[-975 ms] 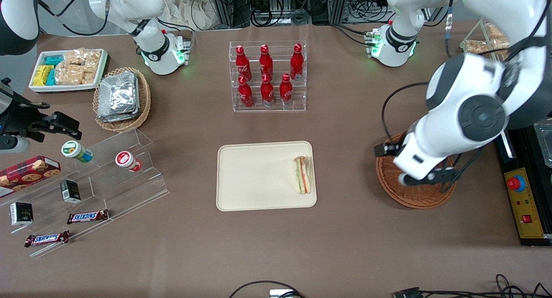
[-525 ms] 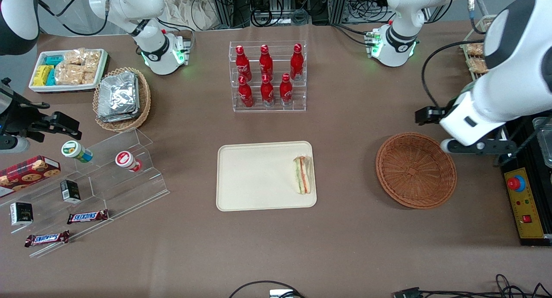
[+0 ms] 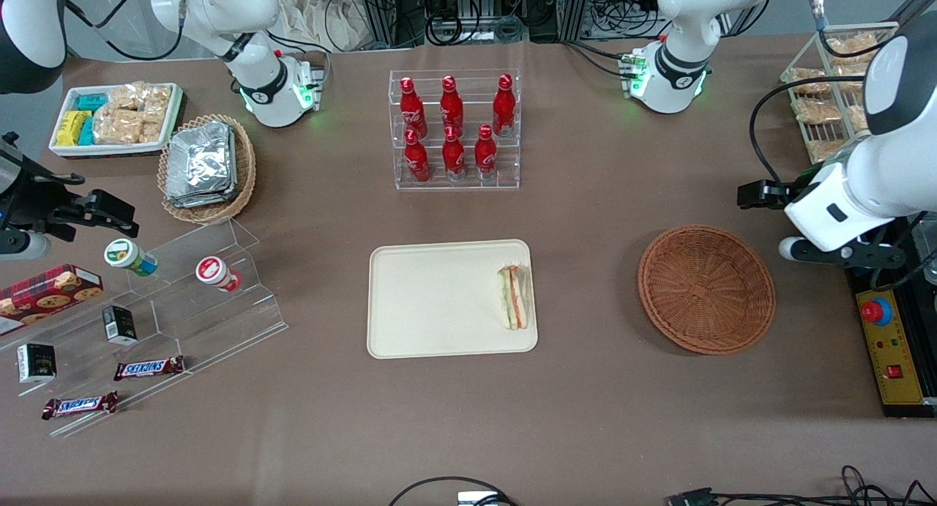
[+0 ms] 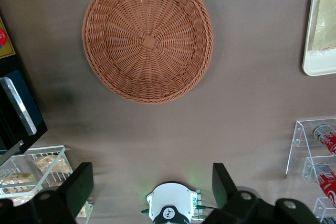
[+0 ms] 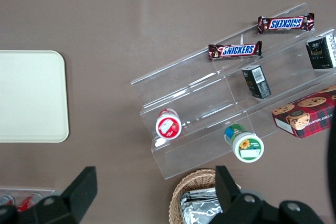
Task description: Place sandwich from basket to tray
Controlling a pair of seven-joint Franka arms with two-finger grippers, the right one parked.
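The sandwich (image 3: 514, 296) lies on the cream tray (image 3: 432, 301), at the tray's edge nearest the basket. It is a white wedge with orange-red and green layers. The reddish-brown wicker basket (image 3: 706, 288) stands empty beside the tray, toward the working arm's end. My left gripper (image 3: 842, 253) hovers above the table, just past the basket toward the working arm's end, open and empty. The left wrist view looks down on the empty basket (image 4: 148, 36), with the gripper (image 4: 151, 184) wide open, and shows a corner of the tray (image 4: 315, 66) with the sandwich (image 4: 325, 17).
An acrylic rack of red bottles (image 3: 455, 129) stands farther from the camera than the tray. A wire rack of snack packets (image 3: 827, 88) and a control box with a red button (image 3: 889, 337) are at the working arm's end. An acrylic step shelf (image 3: 168, 301) is toward the parked arm's end.
My left arm has risen off the basket and drawn back toward the working arm's end, uncovering the empty basket. The sandwich and tray have not moved.
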